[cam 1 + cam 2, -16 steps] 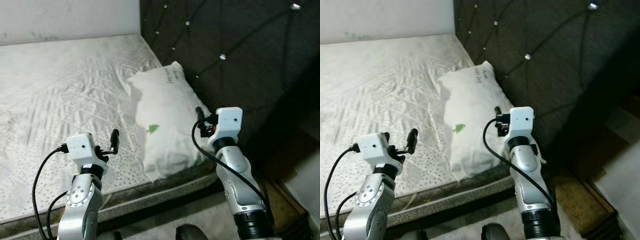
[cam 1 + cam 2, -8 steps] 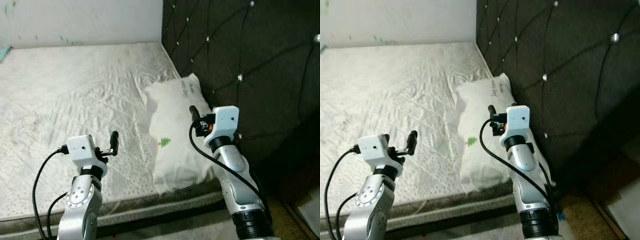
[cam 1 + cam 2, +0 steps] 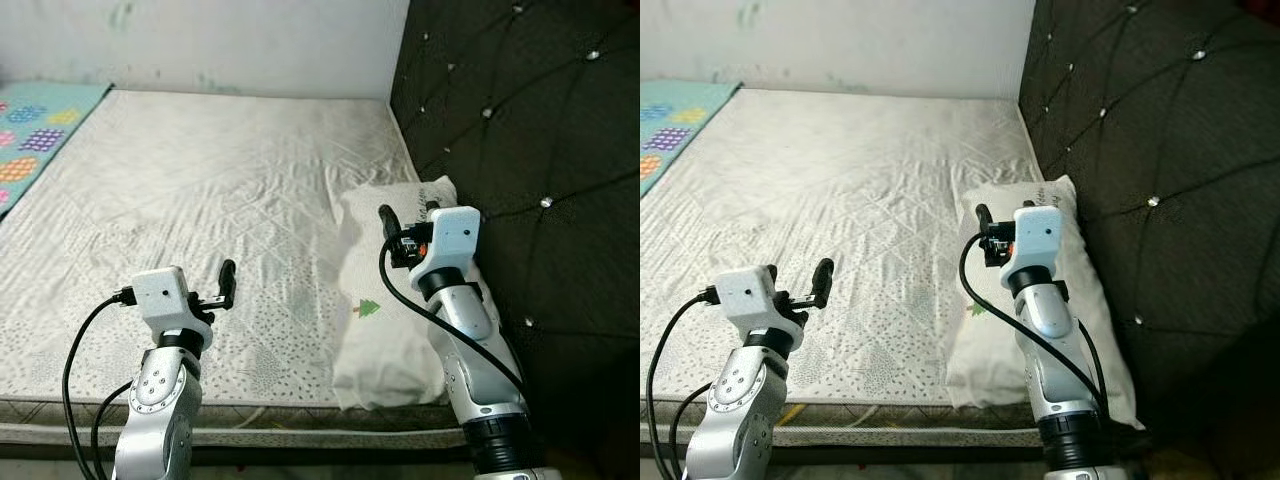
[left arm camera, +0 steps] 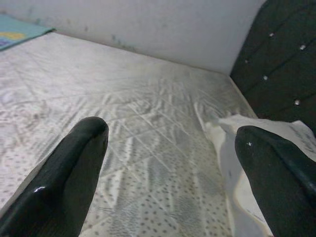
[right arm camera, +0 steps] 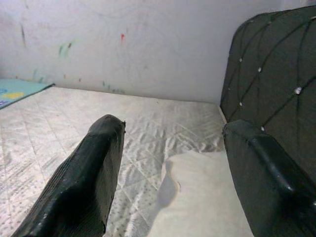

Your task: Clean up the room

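Both grippers, left gripper [image 4: 168, 173] and right gripper [image 5: 173, 182], hang released; best approach the rumpled white fabric pillow [image 3: 400, 300] squarely by the dark tufted headboard [image 3: 520, 130] at right.

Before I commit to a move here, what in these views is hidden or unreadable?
- White pillow: its middle is covered by the right arm in the right eye view.
- Small green print and writing on the pillow: too small to read.
- Colourful patterned mat: cut off by the left edge.
- Floor beside the white quilted mattress: lost in shadow under the headboard.
- Left gripper and right gripper hang open.
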You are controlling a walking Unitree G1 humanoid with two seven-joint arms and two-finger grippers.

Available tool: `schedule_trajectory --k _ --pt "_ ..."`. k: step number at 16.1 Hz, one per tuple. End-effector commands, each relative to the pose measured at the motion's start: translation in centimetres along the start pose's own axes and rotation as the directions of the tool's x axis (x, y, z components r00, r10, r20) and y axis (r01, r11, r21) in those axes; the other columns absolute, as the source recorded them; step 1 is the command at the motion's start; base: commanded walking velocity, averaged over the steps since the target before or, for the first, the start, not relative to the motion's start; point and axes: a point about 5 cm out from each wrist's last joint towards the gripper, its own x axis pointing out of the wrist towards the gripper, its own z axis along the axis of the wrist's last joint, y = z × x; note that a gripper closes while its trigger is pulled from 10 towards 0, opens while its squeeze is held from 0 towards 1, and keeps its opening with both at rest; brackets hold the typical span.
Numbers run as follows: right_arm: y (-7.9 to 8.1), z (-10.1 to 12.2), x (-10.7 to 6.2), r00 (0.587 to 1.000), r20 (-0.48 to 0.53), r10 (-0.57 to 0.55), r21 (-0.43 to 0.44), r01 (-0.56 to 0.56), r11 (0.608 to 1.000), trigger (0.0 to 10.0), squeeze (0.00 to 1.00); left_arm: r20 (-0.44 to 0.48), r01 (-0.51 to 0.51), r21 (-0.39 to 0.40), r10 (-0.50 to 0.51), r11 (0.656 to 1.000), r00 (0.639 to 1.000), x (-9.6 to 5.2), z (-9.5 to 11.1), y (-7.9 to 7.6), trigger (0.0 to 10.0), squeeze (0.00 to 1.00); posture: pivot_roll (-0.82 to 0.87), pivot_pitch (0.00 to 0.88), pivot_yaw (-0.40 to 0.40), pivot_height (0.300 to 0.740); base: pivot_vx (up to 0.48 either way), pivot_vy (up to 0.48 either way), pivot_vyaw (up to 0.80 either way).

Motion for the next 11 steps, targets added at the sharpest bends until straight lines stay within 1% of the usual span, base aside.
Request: schedule_trajectory --k 1,3,4,5,6,7,11 --pt "-0.41 -0.28 0.01 1.000 -0.019 -0.014 -0.004 0.014 1.000 10.0 0.00 -0.015 -0.002 0.007 0.002 1.000 1.000 -0.03 -0.35 -0.12 10.0 0.00 -0.08 0.000 -0.022 0.740 0.000 0.000 0.00" --pt "-0.23 -0.77 -0.26 0.999 -0.045 -0.012 -0.019 0.011 1.000 10.0 0.00 -0.017 -0.002 0.010 0.002 1.000 1.000 -0.06 -0.38 -0.12 10.0 0.00 -0.08 0.000 -0.020 0.740 0.000 0.000 0.00" --pt "0.03 -0.93 -0.42 0.999 -0.052 -0.008 -0.010 0.007 1.000 10.0 0.00 -0.021 0.001 0.011 0.000 1.000 1.000 -0.08 -0.43 -0.14 10.0 0.00 -0.08 0.000 -0.017 0.740 0.000 0.000 0.00" --pt "0.27 -0.90 -0.51 0.998 -0.057 0.018 -0.028 -0.020 0.999 10.0 0.00 -0.024 0.003 0.012 -0.003 1.000 1.000 -0.10 -0.49 -0.18 10.0 0.00 -0.08 0.000 -0.016 0.740 0.000 0.000 0.00" --pt "0.33 -0.68 -0.58 0.999 -0.034 0.022 -0.030 -0.023 0.999 10.0 0.00 -0.026 0.004 0.013 -0.004 1.000 1.000 -0.13 -0.51 -0.19 10.0 0.00 -0.08 0.000 -0.015 0.740 0.000 0.000 0.00" --pt "0.37 -0.56 -0.63 0.999 -0.024 0.025 -0.060 -0.026 0.998 10.0 0.00 -0.028 0.004 0.013 -0.004 1.000 1.000 -0.18 -0.55 -0.18 10.0 0.00 -0.08 0.000 -0.014 0.740 0.000 0.000 0.80" --pt "0.11 -0.75 -0.64 0.999 -0.037 0.004 -0.040 -0.006 0.999 10.0 0.00 -0.034 0.006 0.013 -0.006 1.000 0.999 -0.18 -0.61 -0.20 10.0 0.00 -0.08 0.000 -0.012 0.740 0.000 0.000 0.79"
